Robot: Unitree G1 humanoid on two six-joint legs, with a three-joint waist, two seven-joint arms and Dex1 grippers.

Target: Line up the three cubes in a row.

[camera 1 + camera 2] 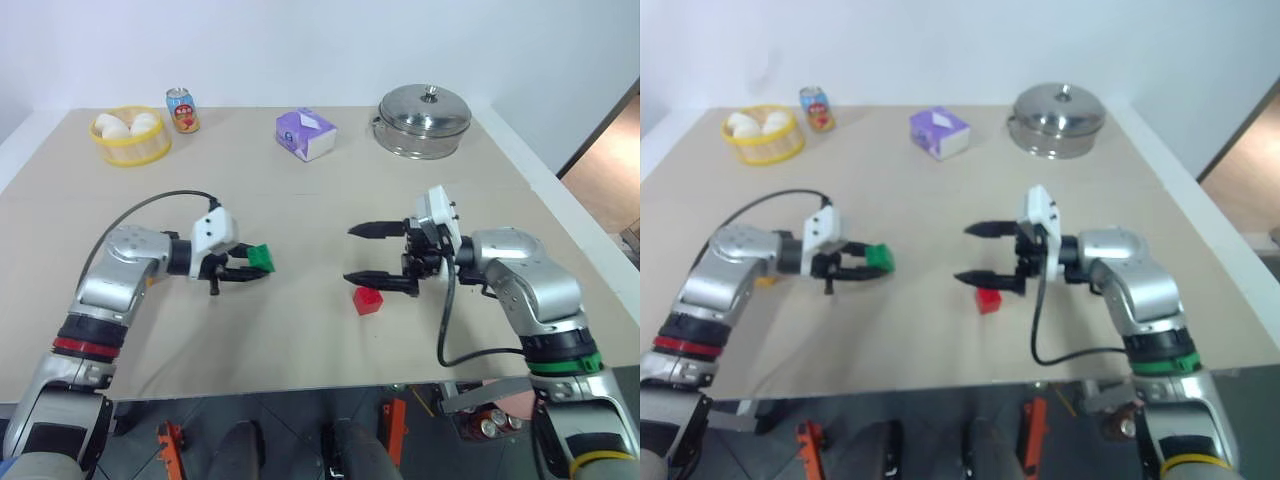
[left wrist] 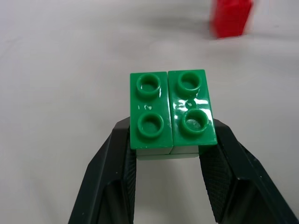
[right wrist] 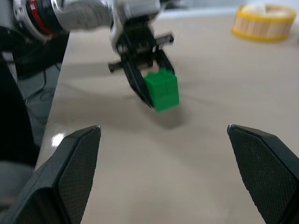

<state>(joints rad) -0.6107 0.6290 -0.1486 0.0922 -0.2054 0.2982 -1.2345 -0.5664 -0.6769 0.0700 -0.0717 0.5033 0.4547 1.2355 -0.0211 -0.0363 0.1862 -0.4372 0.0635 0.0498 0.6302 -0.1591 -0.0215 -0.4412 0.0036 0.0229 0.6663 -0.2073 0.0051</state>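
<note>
- Holding the green cube (image 1: 261,257), the left gripper (image 1: 243,268) has its 2 black jaws clenched on the cube's sides, studs up, lifted off the beige table (image 1: 300,330).
- In the left wrist view the green cube shows 4 studs and a seam down its middle, as of 2 narrow bricks side by side.
- Right gripper (image 1: 382,256): jaws released and spread wide, gripping nothing, pointing across the table toward the left gripper.
- Red cube (image 1: 367,299): resting on the table just below the right gripper's lower jaw, apart from the green cube.
- I cannot tell where the yellow-orange cube is.
- Yellow basket (image 1: 130,148): at the table's far left, holding several white egg-shaped items (image 1: 115,128), heaped to its rim.
- Soda can (image 1: 182,110): upright, just beside the basket.
- Purple tissue pack (image 1: 306,134): near the far edge, about the middle.
- Steel pot (image 1: 423,122): at the far right, closed by a knobbed lid (image 1: 428,101); its contents are hidden.
</note>
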